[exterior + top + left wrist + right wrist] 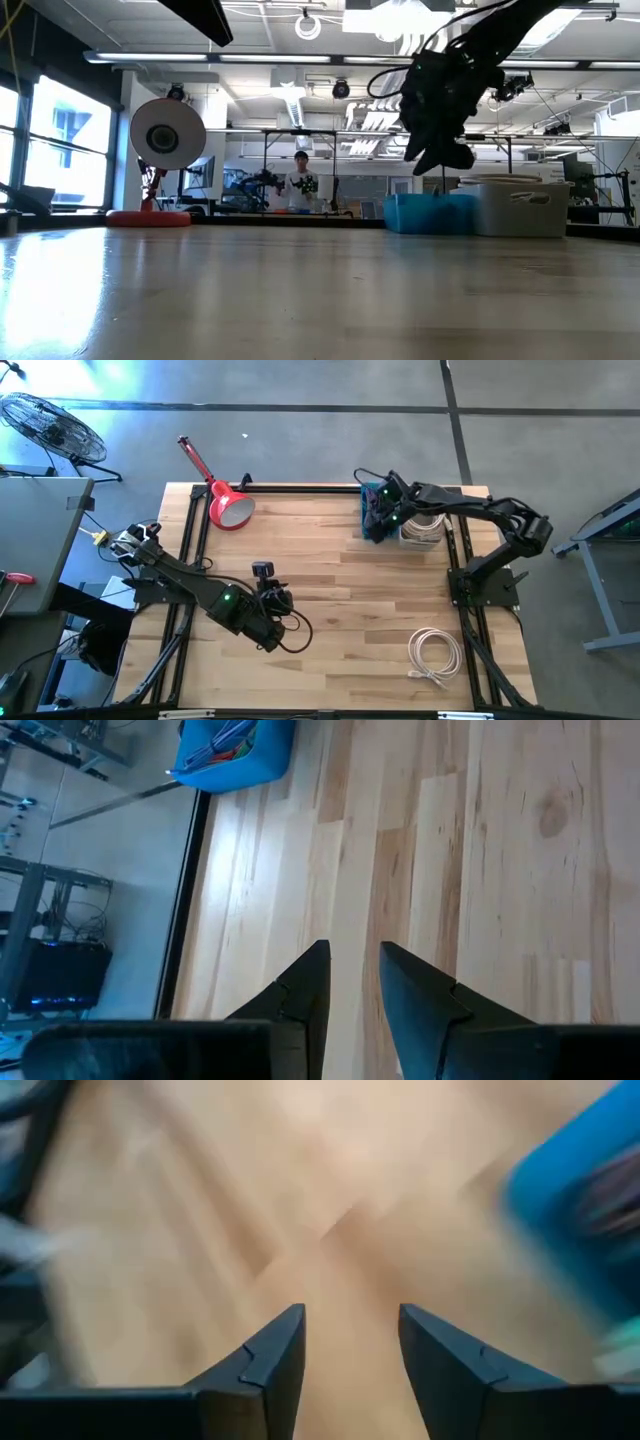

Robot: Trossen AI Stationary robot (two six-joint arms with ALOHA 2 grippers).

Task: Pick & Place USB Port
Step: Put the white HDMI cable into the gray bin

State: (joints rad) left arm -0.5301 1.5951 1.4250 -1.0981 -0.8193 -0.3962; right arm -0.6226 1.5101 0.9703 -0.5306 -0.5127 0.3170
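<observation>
No USB part shows on its own. A blue bin point(372, 493) with coloured items inside stands at the table's far edge; it also shows in the left wrist view point(236, 748) and as a blurred blue bin point(585, 1190) in the right wrist view. My right gripper point(376, 526) hangs open above the table just in front of that bin, raised clear in the low view point(440, 150), with nothing between its fingers point(350, 1312). My left gripper point(279, 603) is open over bare wood near the table's middle point(355, 948), holding nothing.
A white bin point(424, 527) holding coiled cable stands right of the blue one. A loose white cable coil point(432, 656) lies near the right near corner. A red desk lamp point(228, 506) sits at the far left. A person point(301, 183) stands far behind the table.
</observation>
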